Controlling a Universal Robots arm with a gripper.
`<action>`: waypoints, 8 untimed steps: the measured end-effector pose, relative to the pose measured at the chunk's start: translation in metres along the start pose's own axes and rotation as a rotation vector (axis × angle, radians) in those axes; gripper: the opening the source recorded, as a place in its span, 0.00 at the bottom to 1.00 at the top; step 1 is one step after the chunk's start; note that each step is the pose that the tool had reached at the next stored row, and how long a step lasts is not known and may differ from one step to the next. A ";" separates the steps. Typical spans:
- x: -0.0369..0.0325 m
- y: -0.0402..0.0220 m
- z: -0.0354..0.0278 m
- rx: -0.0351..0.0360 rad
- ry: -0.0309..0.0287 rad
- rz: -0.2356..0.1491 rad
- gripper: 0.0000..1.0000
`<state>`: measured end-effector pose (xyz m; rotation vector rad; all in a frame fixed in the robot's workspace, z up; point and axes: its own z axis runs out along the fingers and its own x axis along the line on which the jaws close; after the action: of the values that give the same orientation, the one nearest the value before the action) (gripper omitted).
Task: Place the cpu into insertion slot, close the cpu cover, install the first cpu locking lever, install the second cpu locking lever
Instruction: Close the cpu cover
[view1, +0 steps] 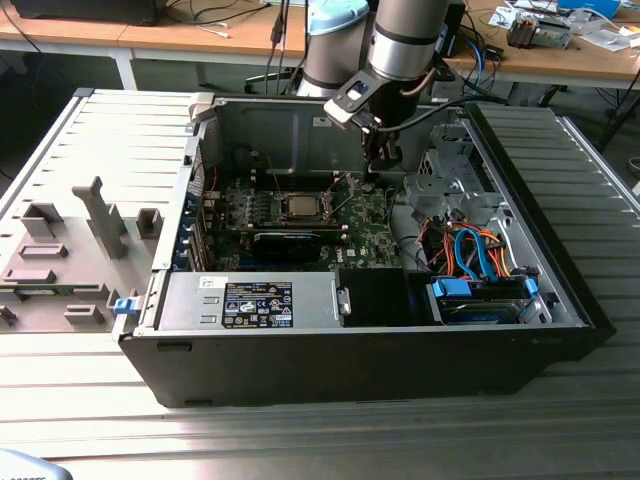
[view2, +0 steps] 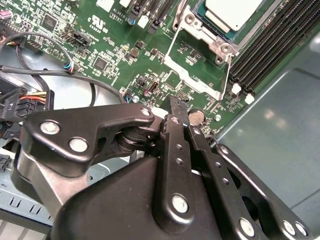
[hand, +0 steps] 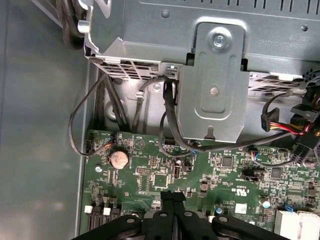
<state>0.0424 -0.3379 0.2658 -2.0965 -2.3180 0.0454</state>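
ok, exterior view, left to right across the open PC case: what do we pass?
In order: grey plastic panel with moulded holders → small blue clip → silvery square cpu → black gripper → orange and blue cables.

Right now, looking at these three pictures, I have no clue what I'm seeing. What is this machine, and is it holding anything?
A grey robot arm reaches into an open black computer case lying on a ribbed metal table. The exterior view looks on from outside; both wrist views ride on the arm, looking past its black hand at the green circuit board. The hand is shut and holds nothing. The small silvery square cpu already sits in its shiny-rimmed insertion slot, and the thin metal cpu cover beside it looks flipped open.
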 end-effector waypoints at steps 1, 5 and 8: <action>0.0001 0.0001 0.0020 0.0000 0.0000 0.000 0.11; 0.0006 0.0000 0.0078 0.0000 -0.0001 0.000 0.11; 0.0017 -0.0017 0.0106 0.0000 0.0001 0.000 0.11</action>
<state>0.0402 -0.3365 0.2552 -2.0966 -2.3179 0.0453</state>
